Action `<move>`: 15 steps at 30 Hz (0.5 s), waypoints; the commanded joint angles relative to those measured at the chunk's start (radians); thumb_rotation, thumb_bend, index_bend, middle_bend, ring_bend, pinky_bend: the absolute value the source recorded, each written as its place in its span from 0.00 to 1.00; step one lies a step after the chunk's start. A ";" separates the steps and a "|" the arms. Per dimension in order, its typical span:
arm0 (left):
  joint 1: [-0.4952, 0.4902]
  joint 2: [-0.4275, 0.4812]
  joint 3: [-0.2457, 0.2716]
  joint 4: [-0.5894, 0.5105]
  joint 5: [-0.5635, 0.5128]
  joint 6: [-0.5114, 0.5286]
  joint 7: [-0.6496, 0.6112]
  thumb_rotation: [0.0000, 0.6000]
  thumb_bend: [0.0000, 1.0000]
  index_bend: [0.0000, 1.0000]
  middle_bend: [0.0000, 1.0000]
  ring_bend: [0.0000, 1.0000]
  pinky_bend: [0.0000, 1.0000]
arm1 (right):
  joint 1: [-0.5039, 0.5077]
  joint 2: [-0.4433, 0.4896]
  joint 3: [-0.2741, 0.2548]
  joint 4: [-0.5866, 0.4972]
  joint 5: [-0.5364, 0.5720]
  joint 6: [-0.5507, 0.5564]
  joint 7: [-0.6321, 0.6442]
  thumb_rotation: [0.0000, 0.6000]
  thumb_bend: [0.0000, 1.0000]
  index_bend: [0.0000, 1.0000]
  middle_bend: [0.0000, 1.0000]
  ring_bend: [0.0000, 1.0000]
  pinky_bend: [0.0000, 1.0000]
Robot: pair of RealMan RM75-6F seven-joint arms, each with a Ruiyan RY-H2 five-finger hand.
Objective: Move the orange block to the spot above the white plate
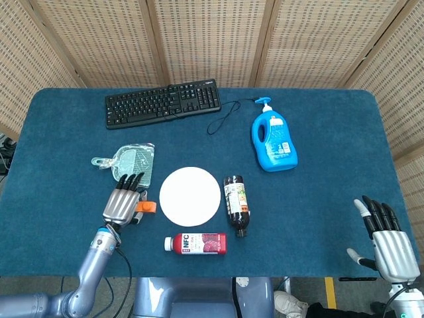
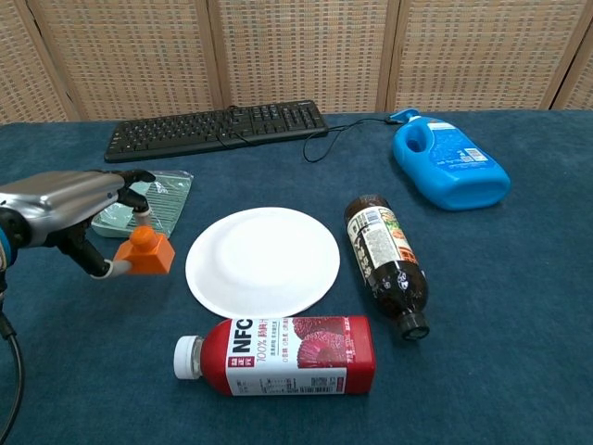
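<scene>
The orange block point(image 2: 145, 252) hangs a little above the table, just left of the white plate point(image 2: 263, 260). My left hand point(image 2: 69, 206) holds it, pinched between thumb and fingers. In the head view the block point(image 1: 147, 207) shows as a small orange patch at the right side of my left hand point(image 1: 125, 203), next to the white plate point(image 1: 190, 196). My right hand point(image 1: 386, 242) hovers at the near right corner of the table, fingers spread, holding nothing.
A black keyboard point(image 1: 163, 103) lies at the back. A clear-green packet point(image 2: 139, 202) sits behind my left hand. A dark bottle point(image 2: 385, 263) lies right of the plate, a red juice bottle point(image 2: 280, 354) in front of it, a blue detergent jug point(image 2: 447, 169) at back right.
</scene>
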 commanded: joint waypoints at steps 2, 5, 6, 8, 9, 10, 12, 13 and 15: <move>-0.046 0.004 -0.043 -0.019 -0.050 0.005 0.060 1.00 0.39 0.55 0.00 0.00 0.00 | 0.001 0.005 0.001 0.000 0.003 -0.003 0.012 1.00 0.00 0.00 0.00 0.00 0.01; -0.078 -0.006 -0.072 -0.017 -0.102 0.004 0.096 1.00 0.39 0.55 0.00 0.00 0.00 | 0.005 0.008 0.001 0.003 0.009 -0.012 0.023 1.00 0.00 0.00 0.00 0.00 0.01; -0.088 -0.009 -0.080 -0.016 -0.117 0.003 0.104 1.00 0.39 0.55 0.00 0.00 0.00 | 0.006 0.008 0.002 0.004 0.012 -0.016 0.026 1.00 0.00 0.00 0.00 0.00 0.01; -0.114 -0.021 -0.102 -0.010 -0.155 -0.001 0.124 1.00 0.39 0.55 0.00 0.00 0.00 | 0.010 0.010 0.004 0.007 0.018 -0.024 0.035 1.00 0.00 0.00 0.00 0.00 0.01; -0.125 -0.027 -0.110 -0.007 -0.170 -0.002 0.133 1.00 0.39 0.55 0.00 0.00 0.00 | 0.011 0.011 0.004 0.008 0.021 -0.027 0.038 1.00 0.00 0.00 0.00 0.00 0.01; -0.139 -0.033 -0.117 -0.005 -0.185 -0.004 0.145 1.00 0.39 0.55 0.00 0.00 0.00 | 0.012 0.012 0.005 0.009 0.024 -0.030 0.042 1.00 0.00 0.00 0.00 0.00 0.01; -0.168 -0.047 -0.132 0.001 -0.226 -0.007 0.174 1.00 0.39 0.54 0.00 0.00 0.00 | 0.014 0.015 0.008 0.010 0.032 -0.034 0.053 1.00 0.00 0.00 0.00 0.00 0.01; -0.181 -0.054 -0.138 0.004 -0.240 -0.009 0.184 1.00 0.39 0.54 0.00 0.00 0.00 | 0.014 0.016 0.009 0.011 0.034 -0.034 0.057 1.00 0.00 0.00 0.00 0.00 0.01; -0.212 -0.073 -0.151 0.021 -0.279 -0.013 0.209 1.00 0.39 0.54 0.00 0.00 0.00 | 0.015 0.019 0.012 0.014 0.040 -0.037 0.067 1.00 0.00 0.00 0.00 0.00 0.01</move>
